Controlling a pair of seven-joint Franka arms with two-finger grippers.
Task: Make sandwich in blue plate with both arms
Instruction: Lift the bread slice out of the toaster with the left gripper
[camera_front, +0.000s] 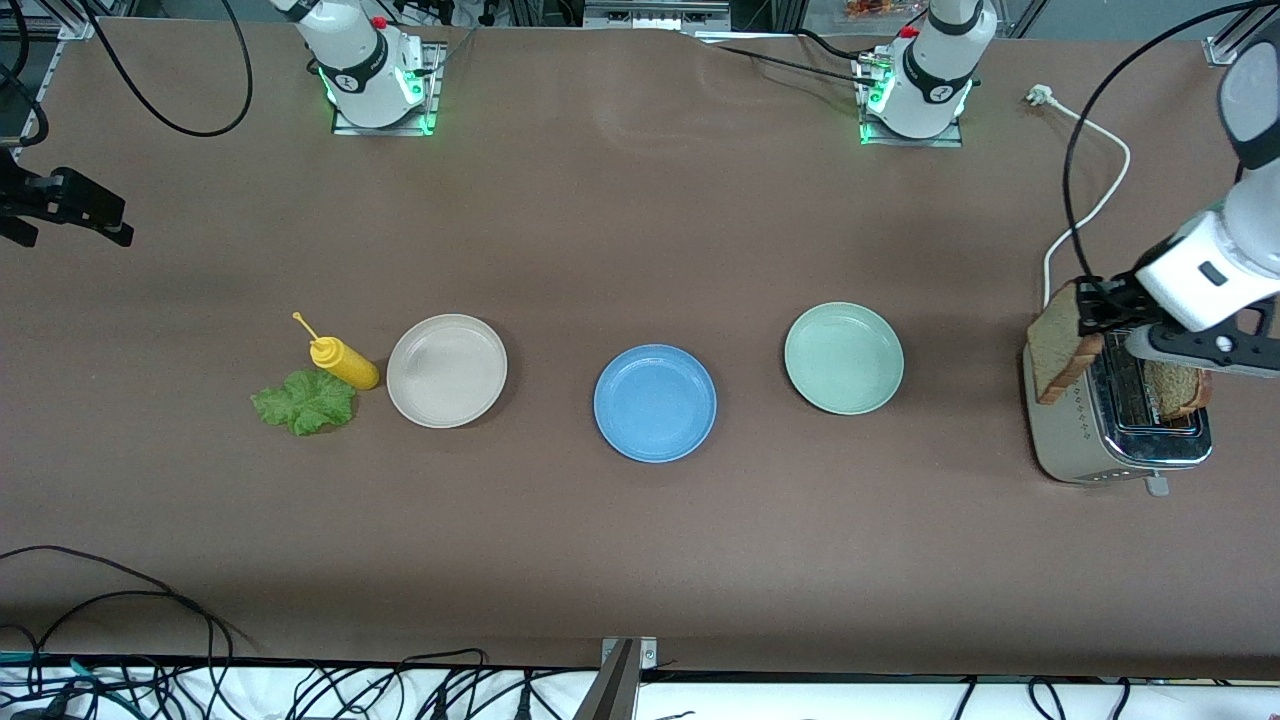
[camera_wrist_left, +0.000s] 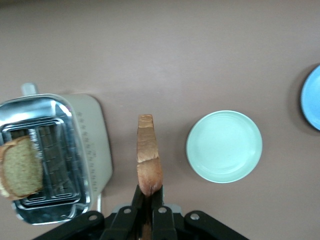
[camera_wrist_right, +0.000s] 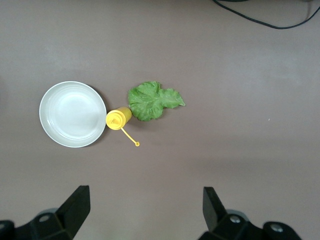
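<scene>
My left gripper (camera_front: 1085, 312) (camera_wrist_left: 149, 194) is shut on the edge of a brown bread slice (camera_front: 1058, 345) (camera_wrist_left: 149, 152), which hangs in the air beside the toaster (camera_front: 1095, 440) (camera_wrist_left: 92, 145). A second bread slice (camera_front: 1176, 388) (camera_wrist_left: 21, 169) stands in a toaster slot. The blue plate (camera_front: 655, 402) (camera_wrist_left: 313, 97) lies bare at mid-table. The green lettuce leaf (camera_front: 306, 401) (camera_wrist_right: 151, 100) lies flat toward the right arm's end. My right gripper (camera_front: 70, 225) (camera_wrist_right: 145, 200) hovers high over that end, open and holding nothing.
A beige plate (camera_front: 447, 370) (camera_wrist_right: 72, 114) and a lying yellow squeeze bottle (camera_front: 343, 362) (camera_wrist_right: 118, 119) sit beside the lettuce. A pale green plate (camera_front: 843, 358) (camera_wrist_left: 224, 146) lies between the blue plate and the toaster. The toaster's white cord (camera_front: 1095, 205) runs toward the left arm's base.
</scene>
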